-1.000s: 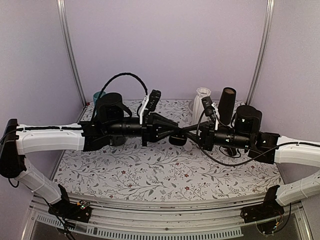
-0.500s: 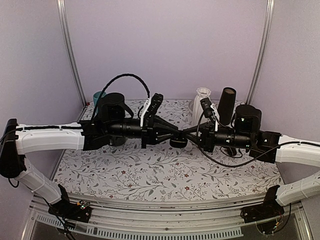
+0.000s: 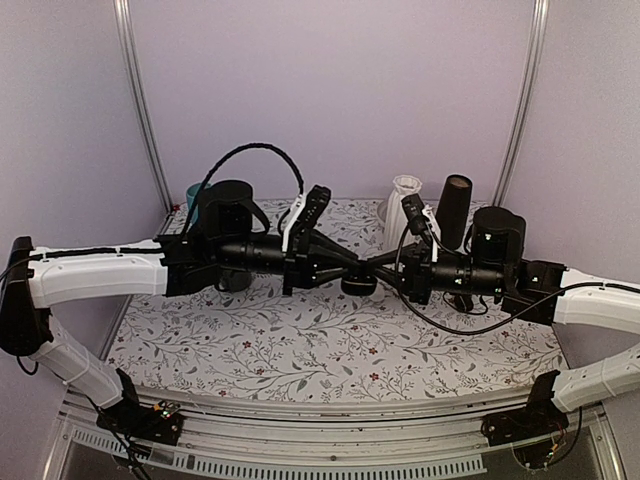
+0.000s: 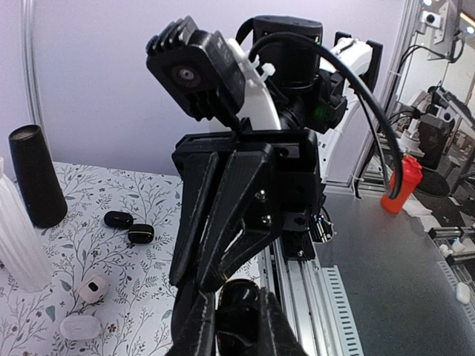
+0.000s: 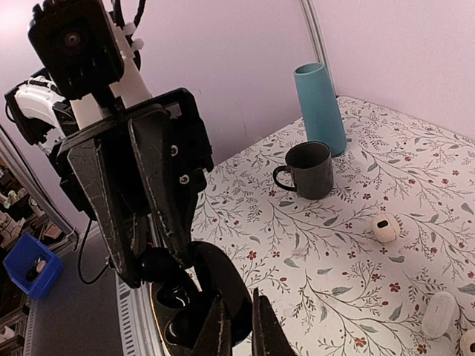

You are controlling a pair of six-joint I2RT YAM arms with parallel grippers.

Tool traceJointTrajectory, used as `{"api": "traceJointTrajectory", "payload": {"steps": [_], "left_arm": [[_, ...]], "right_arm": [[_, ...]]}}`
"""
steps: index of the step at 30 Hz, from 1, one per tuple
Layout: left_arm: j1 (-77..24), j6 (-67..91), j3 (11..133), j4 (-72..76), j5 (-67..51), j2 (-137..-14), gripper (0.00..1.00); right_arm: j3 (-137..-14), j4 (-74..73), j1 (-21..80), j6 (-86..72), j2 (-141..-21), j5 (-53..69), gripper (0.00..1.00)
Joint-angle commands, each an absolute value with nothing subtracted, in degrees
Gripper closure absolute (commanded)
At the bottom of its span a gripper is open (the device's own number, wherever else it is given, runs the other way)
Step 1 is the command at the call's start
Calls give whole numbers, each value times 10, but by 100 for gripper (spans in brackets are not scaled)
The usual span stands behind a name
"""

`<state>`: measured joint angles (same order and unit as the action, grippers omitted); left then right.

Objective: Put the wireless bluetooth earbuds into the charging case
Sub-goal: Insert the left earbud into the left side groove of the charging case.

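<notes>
The charging case [image 3: 358, 285], glossy black, hangs in mid-air above the table's middle, between both grippers. My left gripper [image 3: 352, 270] is shut on it; in the left wrist view its fingers [image 4: 197, 326] clamp the case [image 4: 241, 297] from both sides. My right gripper [image 3: 374, 272] meets it from the right. In the right wrist view the case [image 5: 215, 282] is open, with two dark wells showing, and the right gripper [image 5: 241, 332] is pinched on its lid edge. I cannot tell whether earbuds sit in the wells. Two small black rounded pieces [image 4: 117, 219] [image 4: 141, 233] lie on the table.
A grey mug [image 5: 310, 169] and a teal tumbler [image 5: 319, 107] stand at the back left. A white ribbed vase [image 3: 403, 205] and a black cylinder [image 3: 453, 210] stand at the back right. White pebble-shaped pieces [image 5: 386, 226] [image 5: 439, 311] lie on the floral cloth.
The left gripper's fingers have stayed shut on the case. Both arms have drawn slightly closer together.
</notes>
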<state>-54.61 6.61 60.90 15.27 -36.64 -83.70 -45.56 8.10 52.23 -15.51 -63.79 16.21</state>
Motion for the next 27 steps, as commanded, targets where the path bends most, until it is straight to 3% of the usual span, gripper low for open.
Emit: {"api": "traceJointTrajectory", "payload": {"steps": [1, 27], "left_arm": [[-559, 48, 619, 102, -376, -850, 88], [-570, 24, 605, 108, -330, -831, 66]], "right_arm": [[-486, 106, 520, -149, -621, 146, 97], [-492, 85, 521, -142, -622, 142, 97]]}}
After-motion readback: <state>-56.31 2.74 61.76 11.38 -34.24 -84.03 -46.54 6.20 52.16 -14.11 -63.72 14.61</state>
